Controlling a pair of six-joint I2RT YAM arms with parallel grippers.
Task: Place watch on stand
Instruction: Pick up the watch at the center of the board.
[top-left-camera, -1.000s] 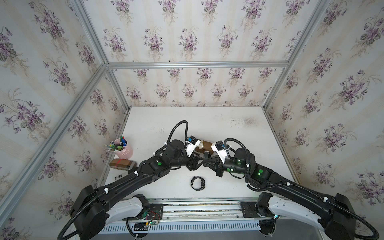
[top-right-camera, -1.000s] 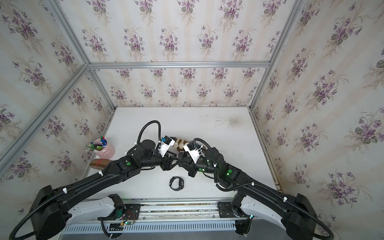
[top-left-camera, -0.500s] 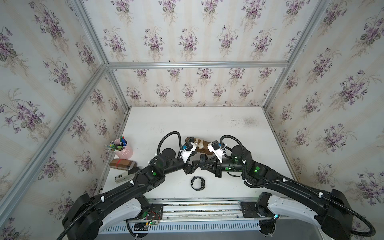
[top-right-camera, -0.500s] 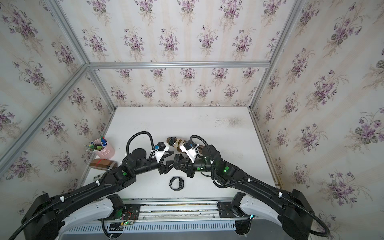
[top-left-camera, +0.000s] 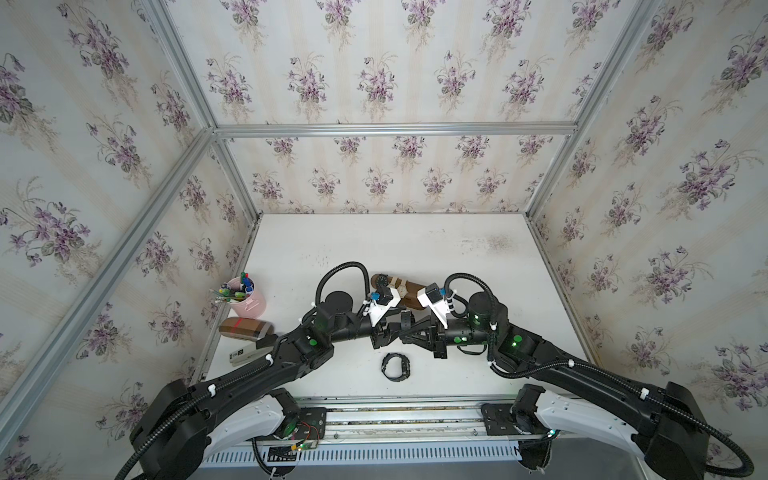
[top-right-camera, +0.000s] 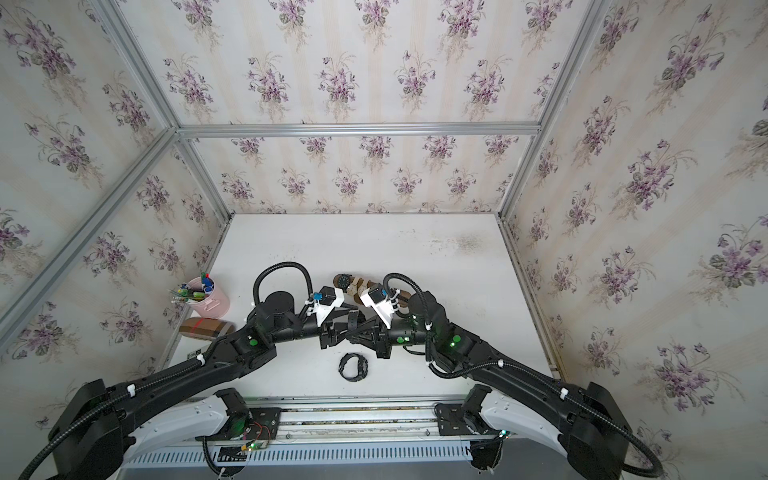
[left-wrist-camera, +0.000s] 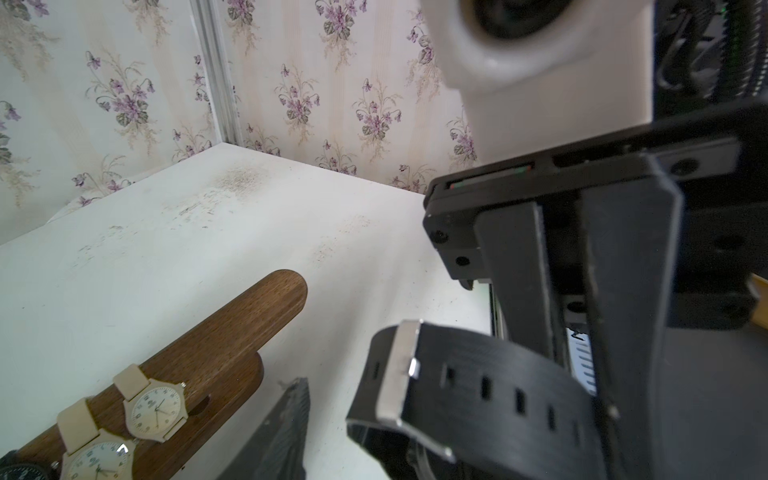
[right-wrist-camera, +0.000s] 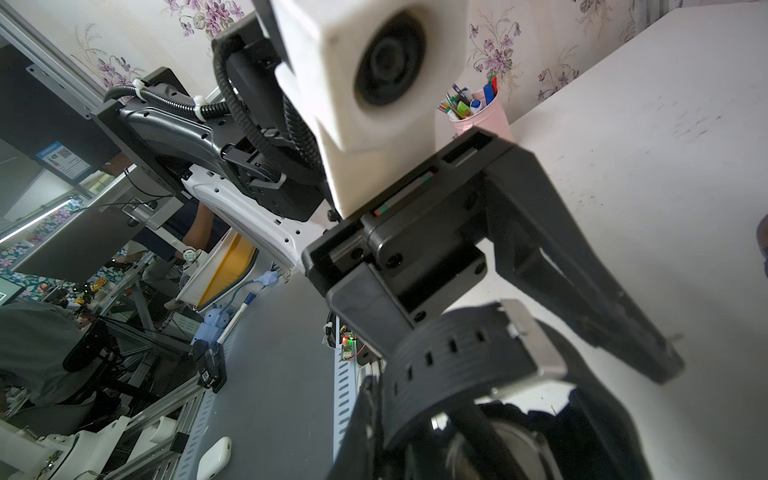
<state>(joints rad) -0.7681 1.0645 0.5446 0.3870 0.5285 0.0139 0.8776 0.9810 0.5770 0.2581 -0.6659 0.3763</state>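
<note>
While the right gripper (top-left-camera: 411, 334) pinches the black perforated-strap watch (left-wrist-camera: 457, 390), the left gripper (top-left-camera: 386, 332) has jaws spread, one finger behind the strap, one clear. At twelve o'clock of them stands the dark brown wooden bar stand (left-wrist-camera: 232, 332)

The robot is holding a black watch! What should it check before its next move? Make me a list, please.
1. Grip of the right gripper: ok, its fingers are shut on the strap of the held black watch.
2. Grip of the left gripper: not ok, its fingers stand apart.
3. Free room on the stand: ok, the end past the two beige watches is bare.
4. Strap loop fits over the stand's bar: cannot tell.
5. The second black watch out of the way: ok, it lies apart, nearer the front edge.
</note>
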